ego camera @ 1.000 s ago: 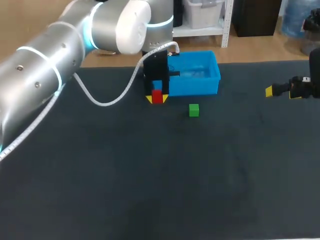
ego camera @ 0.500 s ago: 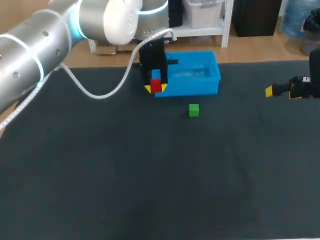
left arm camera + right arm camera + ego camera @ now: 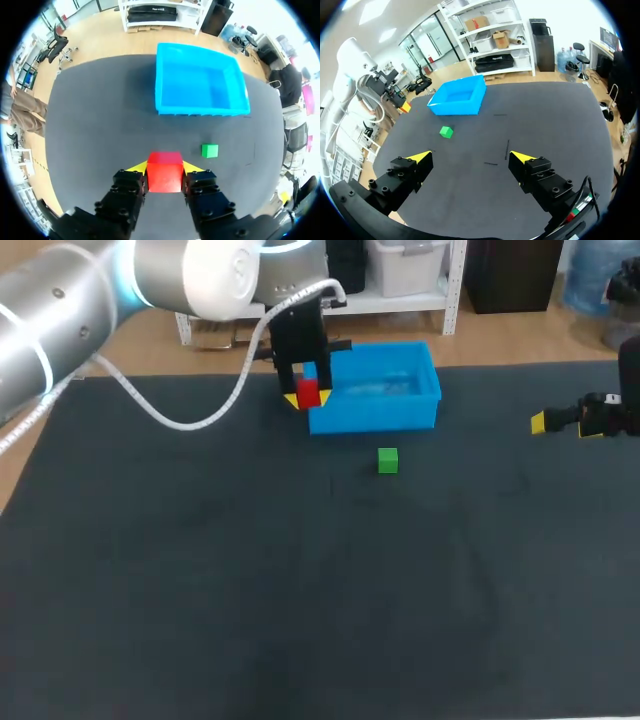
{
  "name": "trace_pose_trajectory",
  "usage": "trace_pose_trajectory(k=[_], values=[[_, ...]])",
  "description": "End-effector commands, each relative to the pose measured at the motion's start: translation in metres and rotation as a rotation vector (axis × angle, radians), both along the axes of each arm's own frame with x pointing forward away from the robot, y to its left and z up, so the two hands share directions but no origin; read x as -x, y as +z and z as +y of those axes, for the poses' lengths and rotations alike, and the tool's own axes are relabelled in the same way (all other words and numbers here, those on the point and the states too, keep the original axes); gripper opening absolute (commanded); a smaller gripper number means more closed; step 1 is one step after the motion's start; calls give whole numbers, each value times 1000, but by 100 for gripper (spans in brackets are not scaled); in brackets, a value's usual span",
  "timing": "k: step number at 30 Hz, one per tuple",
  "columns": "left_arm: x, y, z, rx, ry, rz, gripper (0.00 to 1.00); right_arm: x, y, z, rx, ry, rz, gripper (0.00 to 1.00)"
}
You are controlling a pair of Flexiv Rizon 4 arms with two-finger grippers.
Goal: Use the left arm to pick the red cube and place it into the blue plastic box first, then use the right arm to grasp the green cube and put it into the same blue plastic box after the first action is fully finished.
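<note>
My left gripper (image 3: 307,397) is shut on the red cube (image 3: 308,393) and holds it in the air at the left end of the blue plastic box (image 3: 375,387). In the left wrist view the red cube (image 3: 164,171) sits between the yellow tips of that gripper (image 3: 164,167), with the blue box (image 3: 198,81) ahead and the green cube (image 3: 209,150) on the mat between. The green cube (image 3: 388,460) lies in front of the box. My right gripper (image 3: 563,422) hovers open at the far right; in its own view the gripper (image 3: 470,158) is wide open, with the green cube (image 3: 446,131) and the blue box (image 3: 458,96) far ahead.
The dark mat (image 3: 300,570) covers the table. The box's inside looks bare in the left wrist view. My left arm (image 3: 120,290) crosses above the table's back left.
My left gripper has lifted the red cube up and back, from in front of the box's left corner to beside its left rim. The right arm and the green cube have not moved.
</note>
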State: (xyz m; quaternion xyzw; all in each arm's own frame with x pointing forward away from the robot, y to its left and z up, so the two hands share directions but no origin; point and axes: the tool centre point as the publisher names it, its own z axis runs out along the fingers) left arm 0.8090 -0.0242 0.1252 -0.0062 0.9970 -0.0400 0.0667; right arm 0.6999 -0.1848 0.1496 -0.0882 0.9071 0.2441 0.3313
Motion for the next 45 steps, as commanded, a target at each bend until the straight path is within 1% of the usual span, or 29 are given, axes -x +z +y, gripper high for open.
trace_pose_trajectory(k=[1,5,13,22,31,38,45], values=[[3,8,5,12,-3,-48,0,0,0,0,2,-1,1,100],[-2,16,4,22,-11,-78,0,0,0,0,2,-1,1,100],[-13,28,1,36,-30,-106,0,0,0,0,2,-1,1,100],[-24,37,-3,35,-50,-129,0,0,0,0,2,-1,1,100],[-41,48,-7,41,-50,-157,0,0,0,0,2,-1,1,100],[-54,53,-12,42,-51,-178,0,0,0,0,2,-1,1,100],[-63,56,-17,43,-59,-191,0,0,0,0,2,-1,1,100]])
